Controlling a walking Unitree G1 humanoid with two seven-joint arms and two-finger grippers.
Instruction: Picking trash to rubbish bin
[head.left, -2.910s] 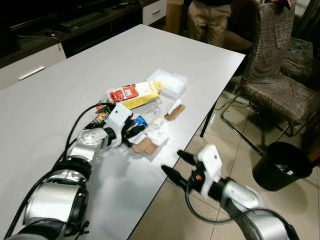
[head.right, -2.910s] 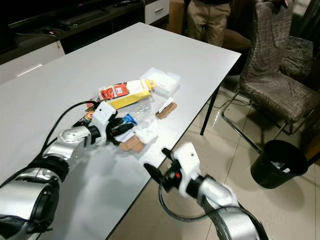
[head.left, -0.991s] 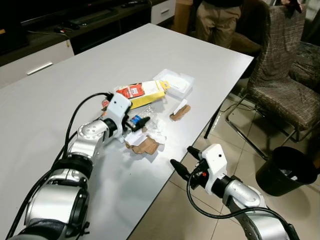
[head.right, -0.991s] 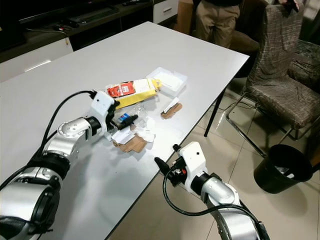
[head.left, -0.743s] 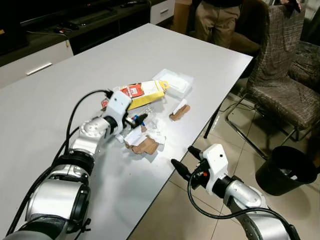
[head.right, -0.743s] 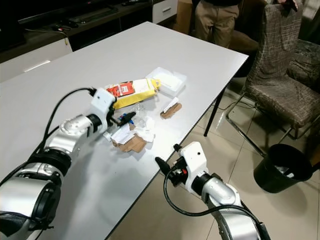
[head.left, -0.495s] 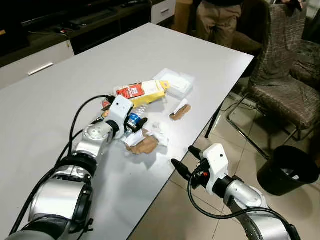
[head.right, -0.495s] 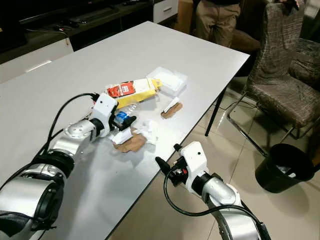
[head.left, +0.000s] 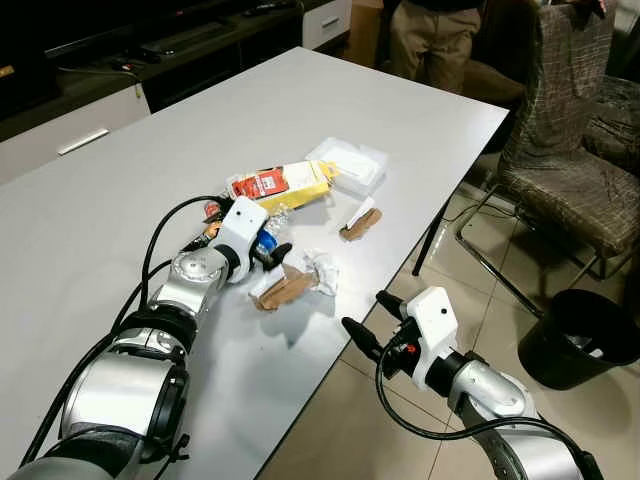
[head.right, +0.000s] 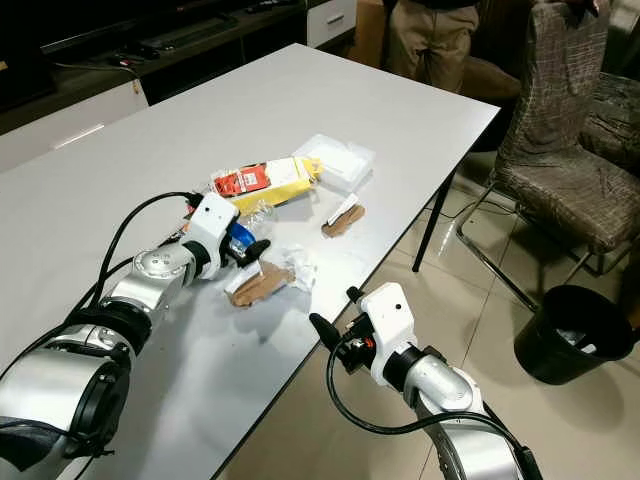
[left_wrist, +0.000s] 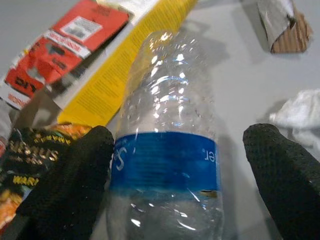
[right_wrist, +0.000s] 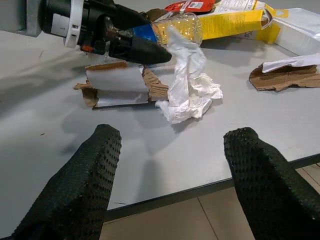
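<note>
Table (head.left: 120, 160): pale grey. Plastic bottle (left_wrist: 167, 130): clear, blue label band. Carton (head.left: 285, 183): yellow with red panel. Cardboard scraps (head.left: 287, 288): brown. Crumpled tissue (right_wrist: 187, 82): white. Tray (head.left: 350, 163): translucent white. Rubbish bin (head.left: 585, 345): black. Chair (head.left: 570, 130): brown-grey crosshatch weave. Snack wrapper (left_wrist: 20, 160): black and orange.

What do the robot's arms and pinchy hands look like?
Both arms are shiny silver and made of rounded sections with dark joints. Loose black cables loop along them. Each wrist has a white boxy block, and the right one has a little red spot. The left gripper and right gripper each have two long black fingers with a bumpy, dotted texture.
</note>
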